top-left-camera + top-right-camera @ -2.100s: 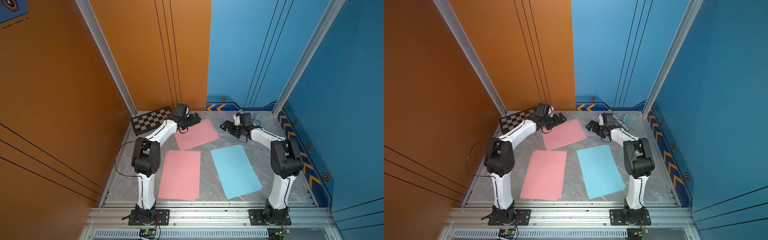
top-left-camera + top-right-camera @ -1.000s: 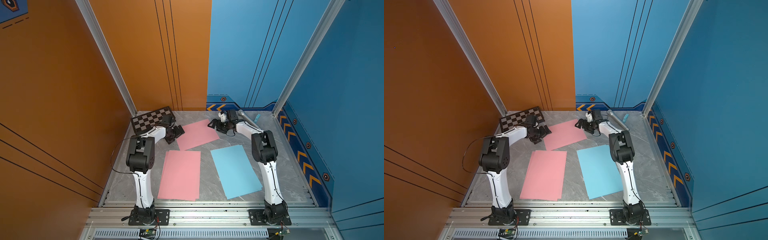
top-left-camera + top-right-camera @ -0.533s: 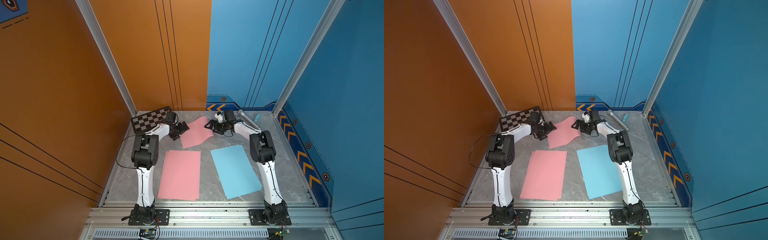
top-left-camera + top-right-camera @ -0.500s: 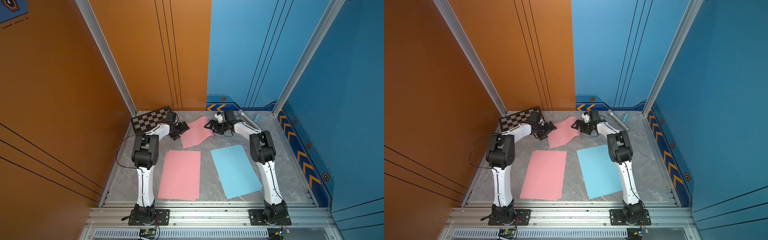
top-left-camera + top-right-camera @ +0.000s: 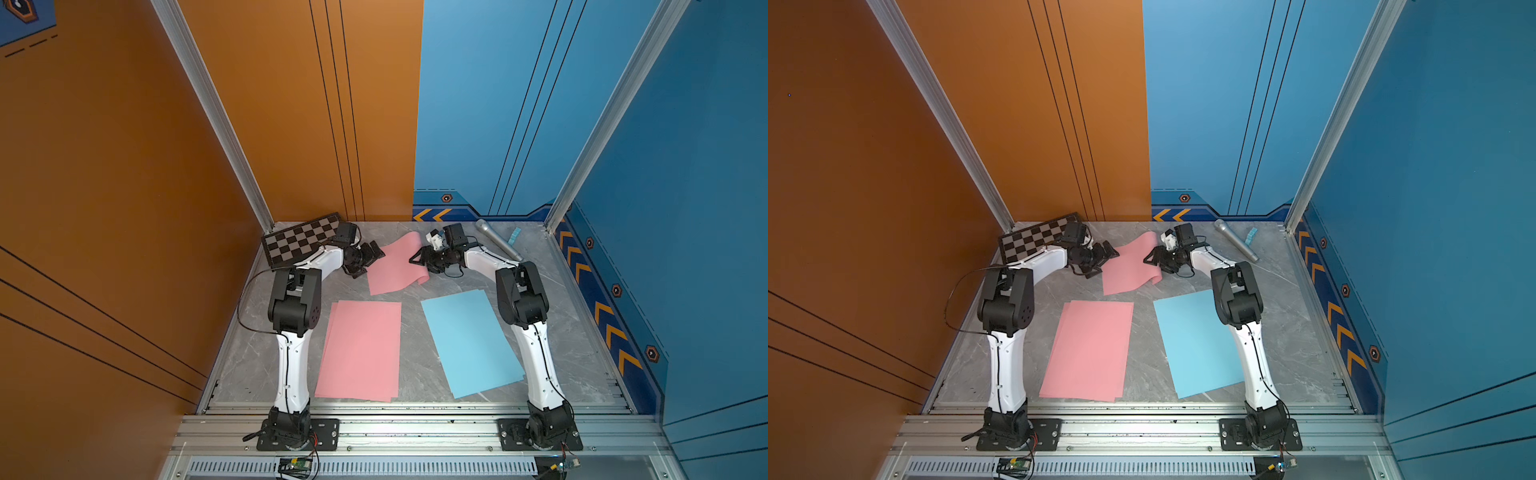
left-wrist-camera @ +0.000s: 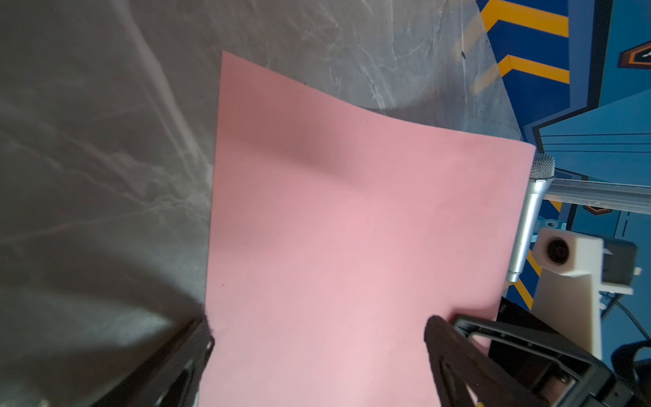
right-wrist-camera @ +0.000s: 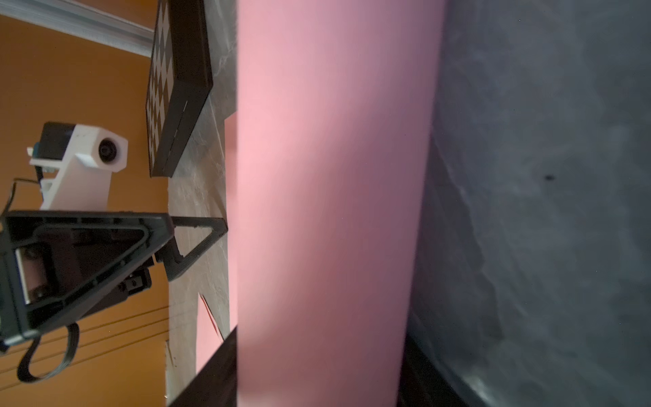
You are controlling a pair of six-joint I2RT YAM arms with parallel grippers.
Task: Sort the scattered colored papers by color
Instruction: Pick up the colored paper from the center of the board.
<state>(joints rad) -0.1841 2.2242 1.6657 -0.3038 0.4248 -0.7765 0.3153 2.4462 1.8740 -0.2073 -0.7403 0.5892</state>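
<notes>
The far pink paper [image 5: 397,266] [image 5: 1128,266] lies buckled between my two grippers, its far end curled up off the table. My left gripper [image 5: 372,257] [image 5: 1106,254] is open at its left edge, jaws spread wide over the sheet [image 6: 352,229]. My right gripper [image 5: 417,259] [image 5: 1150,257] is at the right edge. Its jaws stand apart, and a raised hump of pink paper [image 7: 327,211] fills the gap between them. A pink stack [image 5: 360,350] [image 5: 1090,350] and a light blue paper [image 5: 469,340] [image 5: 1200,340] lie flat nearer the front.
A checkered board [image 5: 301,244] [image 5: 1034,242] leans in the back left corner behind the left arm. A silver microphone [image 5: 496,242] [image 5: 1235,241] and a small light-blue block [image 5: 515,237] [image 5: 1251,237] lie at the back right. Walls enclose three sides.
The right gripper pushed into the far pink paper, which buckled and curled upward, and its jaws narrowed. The left gripper slid to the sheet's left edge, still wide open.
</notes>
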